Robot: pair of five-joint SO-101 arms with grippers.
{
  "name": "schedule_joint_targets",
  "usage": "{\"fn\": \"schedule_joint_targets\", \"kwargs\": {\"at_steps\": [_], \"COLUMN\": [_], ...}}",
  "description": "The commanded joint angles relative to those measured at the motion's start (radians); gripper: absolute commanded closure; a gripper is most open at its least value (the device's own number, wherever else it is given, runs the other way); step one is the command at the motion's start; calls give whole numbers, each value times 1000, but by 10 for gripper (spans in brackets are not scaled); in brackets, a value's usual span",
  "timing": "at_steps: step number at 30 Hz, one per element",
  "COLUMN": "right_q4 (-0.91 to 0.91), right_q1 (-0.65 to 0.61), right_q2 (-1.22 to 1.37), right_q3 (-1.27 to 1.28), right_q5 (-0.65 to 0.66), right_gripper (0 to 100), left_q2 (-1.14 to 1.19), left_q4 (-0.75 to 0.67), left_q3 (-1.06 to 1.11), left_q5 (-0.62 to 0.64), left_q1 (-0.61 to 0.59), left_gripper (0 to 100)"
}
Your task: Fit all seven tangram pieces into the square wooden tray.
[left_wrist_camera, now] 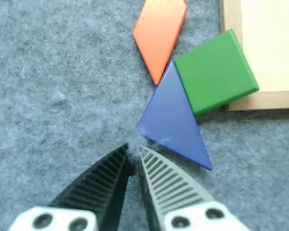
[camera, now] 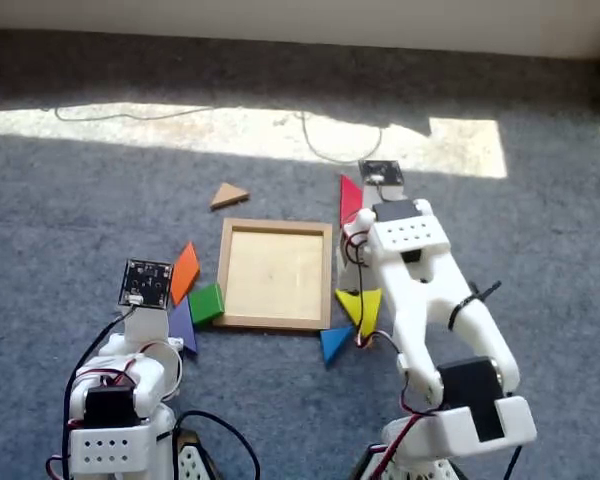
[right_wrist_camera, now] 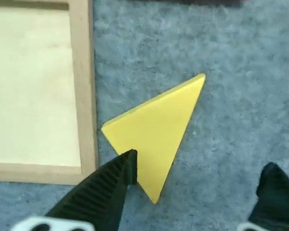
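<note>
The square wooden tray (camera: 276, 318) lies empty on the carpet. Along its left side sit an orange parallelogram (left_wrist_camera: 159, 29), a green square (left_wrist_camera: 214, 72) touching the tray's corner (left_wrist_camera: 260, 98), and a dark blue triangle (left_wrist_camera: 173, 120). My left gripper (left_wrist_camera: 133, 154) is shut with nothing in it, its tips just short of that triangle's edge. My right gripper (right_wrist_camera: 197, 185) is open over a yellow triangle (right_wrist_camera: 156, 132) lying beside the tray rim (right_wrist_camera: 84, 86); one finger (right_wrist_camera: 118, 180) overlaps its corner. A light blue triangle (camera: 335, 342), a red triangle (camera: 350, 198) and a tan triangle (camera: 228, 195) lie around the tray.
Everything rests on blue-grey carpet. The right arm (camera: 410, 260) stretches along the tray's right side, the left arm (camera: 130, 380) stands at the lower left. A thin cable (camera: 320, 150) runs across the sunlit strip at the back.
</note>
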State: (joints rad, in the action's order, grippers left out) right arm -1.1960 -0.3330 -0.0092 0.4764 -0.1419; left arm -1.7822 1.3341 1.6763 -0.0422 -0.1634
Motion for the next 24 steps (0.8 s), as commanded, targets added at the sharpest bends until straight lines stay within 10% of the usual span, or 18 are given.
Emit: {"fn": "schedule_joint_targets", "kwargs": {"at_steps": [1, 11, 24], "right_q4": [41, 93, 90], "right_q1": [-51, -157, -127], "right_q2": [38, 188, 234], "right_q3": [-10, -10, -53], "right_q5": [-17, -15, -11], "right_gripper": [567, 570, 810], "left_q2": [-39, -39, -39], "left_q4": [5, 5, 5], "left_q3": [19, 19, 19], "left_q5": [-2, -2, -2], "left_q1": [-7, -7, -7], "left_gripper": [993, 993, 993]}}
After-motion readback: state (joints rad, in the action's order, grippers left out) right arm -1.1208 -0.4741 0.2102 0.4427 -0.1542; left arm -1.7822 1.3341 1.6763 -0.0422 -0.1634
